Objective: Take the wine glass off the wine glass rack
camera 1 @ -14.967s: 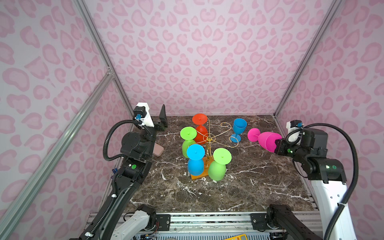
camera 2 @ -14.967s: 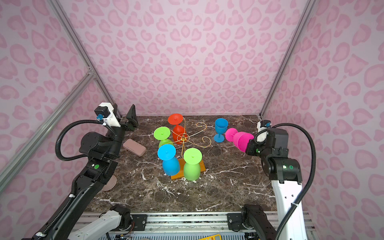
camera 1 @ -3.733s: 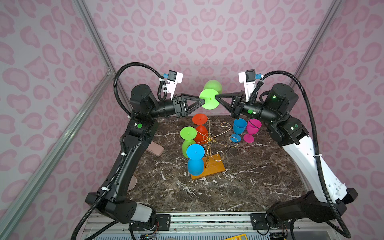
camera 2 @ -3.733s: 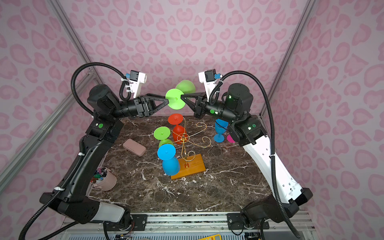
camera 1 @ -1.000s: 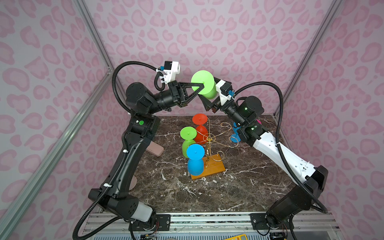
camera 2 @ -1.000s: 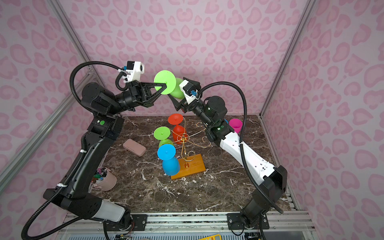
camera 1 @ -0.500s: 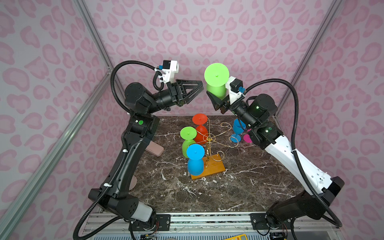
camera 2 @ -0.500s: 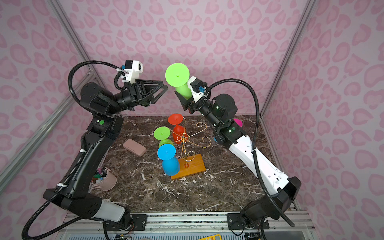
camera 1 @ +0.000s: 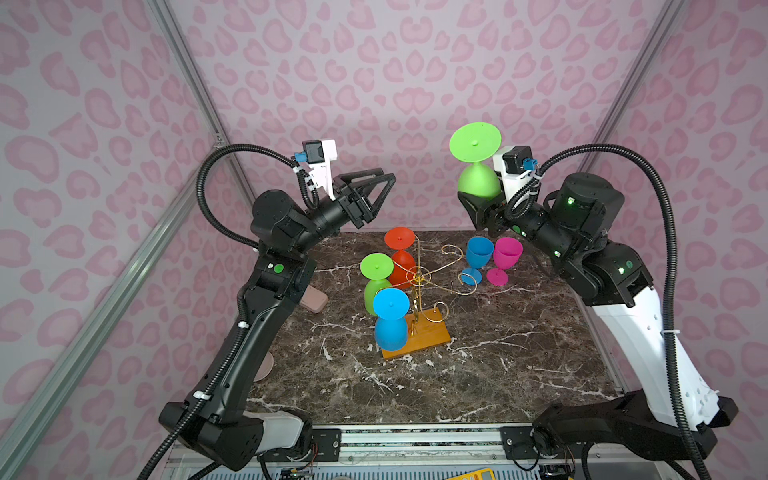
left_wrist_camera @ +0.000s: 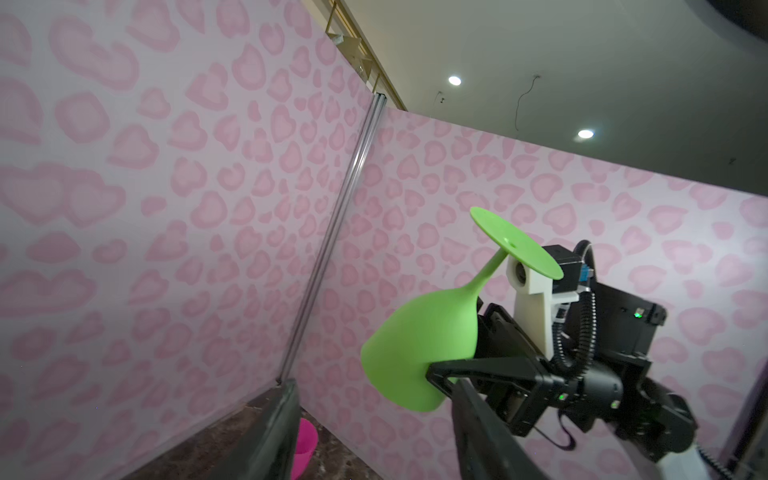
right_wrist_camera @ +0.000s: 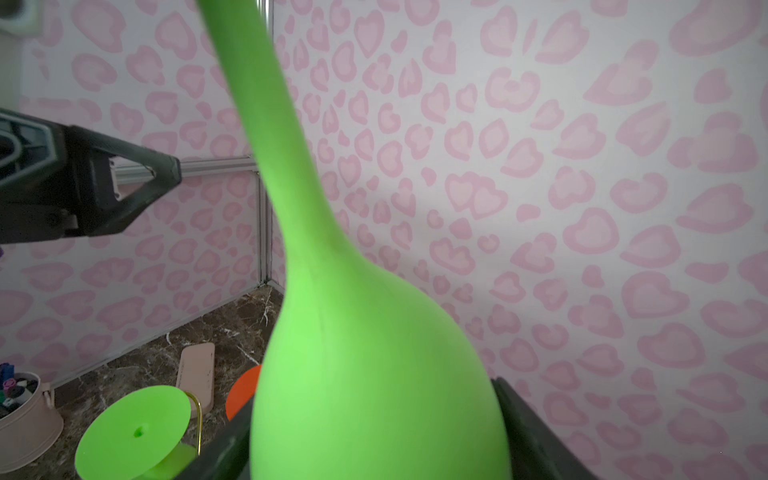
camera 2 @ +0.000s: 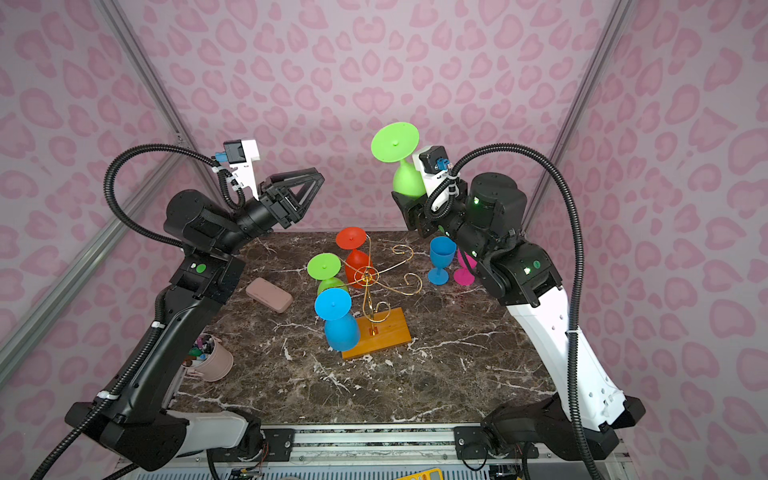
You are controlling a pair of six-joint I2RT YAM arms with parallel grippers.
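High above the back of the table, my right gripper [camera 1: 482,201] is shut on the bowl of a green wine glass [camera 1: 478,183], which stands foot up. The right wrist view shows the bowl [right_wrist_camera: 374,374] filling the space between both fingers. My left gripper [camera 1: 386,176] hangs open and empty to the left of the glass, well apart from it. The wine glass rack [camera 1: 419,276], gold wire on an orange-brown base [camera 1: 428,338], stands mid-table. A red glass [camera 1: 401,257], a green glass [camera 1: 376,282] and a blue glass [camera 1: 390,324] hang on it upside down.
A blue glass [camera 1: 478,255] and a pink glass [camera 1: 505,257] stand upright on the marble, right of the rack and under my right arm. A pink case [camera 2: 268,294] and a cup of small items [camera 2: 210,359] lie at the left. Pink walls close in on three sides.
My left gripper has let go of the green glass and opened. The right gripper has carried the glass to the right, away from the left one, and turned it foot up.
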